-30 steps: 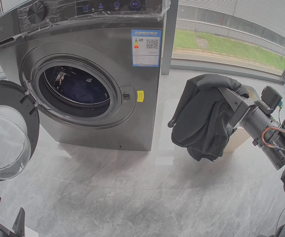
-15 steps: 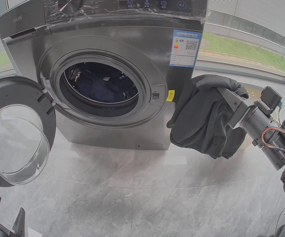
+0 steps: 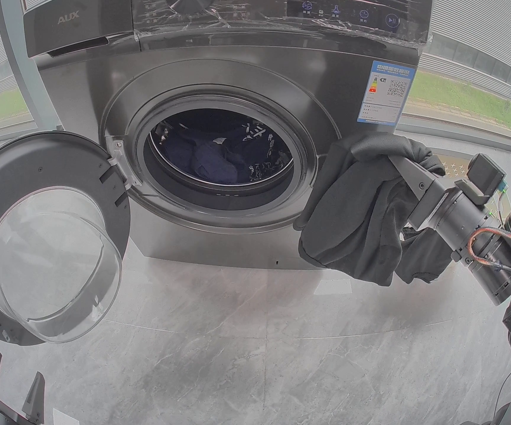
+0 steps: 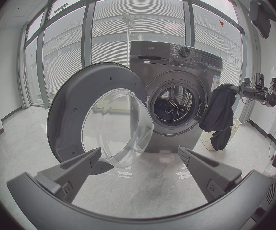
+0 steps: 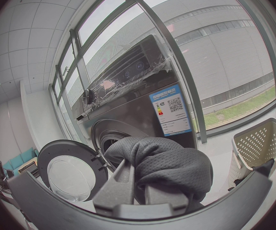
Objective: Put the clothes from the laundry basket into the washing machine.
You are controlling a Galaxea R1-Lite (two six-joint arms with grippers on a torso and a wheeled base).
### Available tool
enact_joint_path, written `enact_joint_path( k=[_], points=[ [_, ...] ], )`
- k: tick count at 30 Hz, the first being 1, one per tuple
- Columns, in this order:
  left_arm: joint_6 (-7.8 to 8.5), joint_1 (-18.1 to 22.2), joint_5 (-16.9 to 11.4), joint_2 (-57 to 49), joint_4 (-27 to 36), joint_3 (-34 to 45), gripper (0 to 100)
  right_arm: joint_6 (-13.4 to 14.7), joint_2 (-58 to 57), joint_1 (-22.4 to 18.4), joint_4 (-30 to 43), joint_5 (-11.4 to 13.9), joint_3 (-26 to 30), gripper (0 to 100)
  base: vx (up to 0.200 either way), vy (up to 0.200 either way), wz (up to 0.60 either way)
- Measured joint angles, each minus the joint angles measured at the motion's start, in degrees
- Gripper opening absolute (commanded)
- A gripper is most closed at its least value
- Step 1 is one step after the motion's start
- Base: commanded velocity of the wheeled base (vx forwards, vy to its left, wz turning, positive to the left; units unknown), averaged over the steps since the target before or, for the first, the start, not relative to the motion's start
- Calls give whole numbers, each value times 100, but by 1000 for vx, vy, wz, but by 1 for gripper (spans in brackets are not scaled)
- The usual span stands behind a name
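The grey washing machine (image 3: 220, 72) stands ahead with its round door (image 3: 49, 237) swung open to the left. Dark blue clothes (image 3: 220, 151) lie inside the drum. My right gripper (image 3: 402, 167) is shut on a dark grey garment (image 3: 356, 219), which hangs in the air just right of the drum opening, above the floor. In the right wrist view the garment (image 5: 166, 163) drapes over the fingers (image 5: 120, 179). The cream laundry basket (image 5: 259, 147) stands behind, by the window. My left gripper (image 3: 12, 382) is low at the near left, open and holding nothing.
Grey tiled floor (image 3: 255, 349) stretches in front of the machine. The open door juts out over the floor on the left. Window frames and glass (image 3: 480, 90) run behind the machine and basket.
The head camera has swung, so the machine sits further right in the picture. The right gripper and garment are now nearer the drum opening, away from the basket. The left gripper is unchanged.
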Motion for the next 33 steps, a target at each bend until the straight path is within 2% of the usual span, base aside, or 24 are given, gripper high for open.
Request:
enact_joint_path(
  k=[11,33],
  points=[
    [-2,-5,0,1,-2,0,100,17,4,16,2,0,13,0,0,200,0],
    [13,0,6,4,-7,0,100,37,122,148,0,-4,74,0,0,-9,0]
  ],
)
